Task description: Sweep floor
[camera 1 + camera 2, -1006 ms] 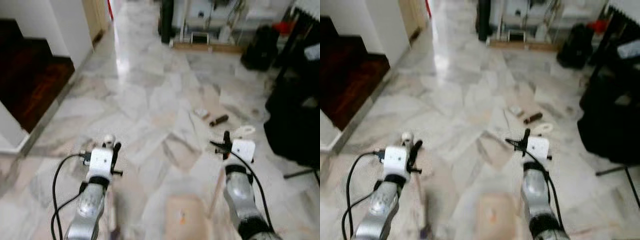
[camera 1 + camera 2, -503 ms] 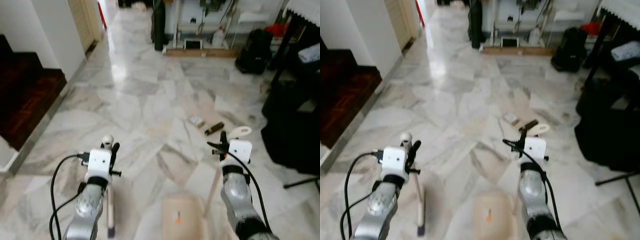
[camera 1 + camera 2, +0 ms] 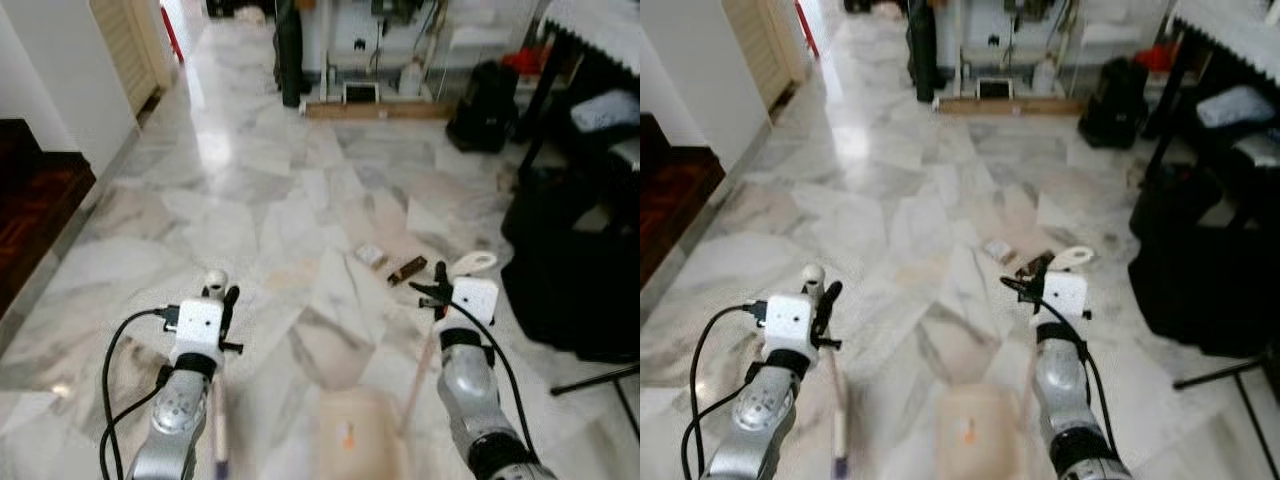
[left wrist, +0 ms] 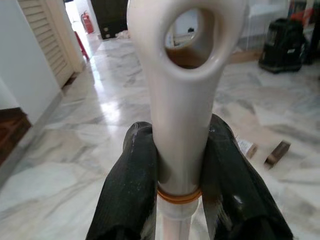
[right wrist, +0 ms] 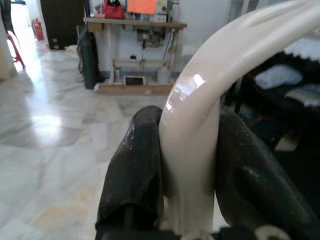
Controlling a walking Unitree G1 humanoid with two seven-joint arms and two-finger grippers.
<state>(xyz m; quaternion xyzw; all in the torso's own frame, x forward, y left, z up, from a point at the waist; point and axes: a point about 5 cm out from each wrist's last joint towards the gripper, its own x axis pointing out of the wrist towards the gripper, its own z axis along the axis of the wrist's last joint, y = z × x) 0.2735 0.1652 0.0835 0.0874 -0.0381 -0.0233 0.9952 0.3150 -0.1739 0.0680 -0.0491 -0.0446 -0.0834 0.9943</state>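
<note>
Left gripper [image 4: 181, 165] fingers clamped on broom handle [image 4: 182, 95] near top, for reach. Right gripper [image 5: 190, 170] fingers clamped on dustpan handle [image 5: 200, 115], pan [image 3: 358, 445] low ahead of feet. Litter [image 3: 408, 269] on floor [image 3: 250, 200] just ahead, unswept

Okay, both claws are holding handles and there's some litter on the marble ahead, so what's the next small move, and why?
Probably a short step forward toward the litter. The left claw is shut on the cream broom handle and the right claw on the dustpan handle, so both tools are ready. The small box and the brown piece lie on the marble floor just ahead of the right claw.
</note>
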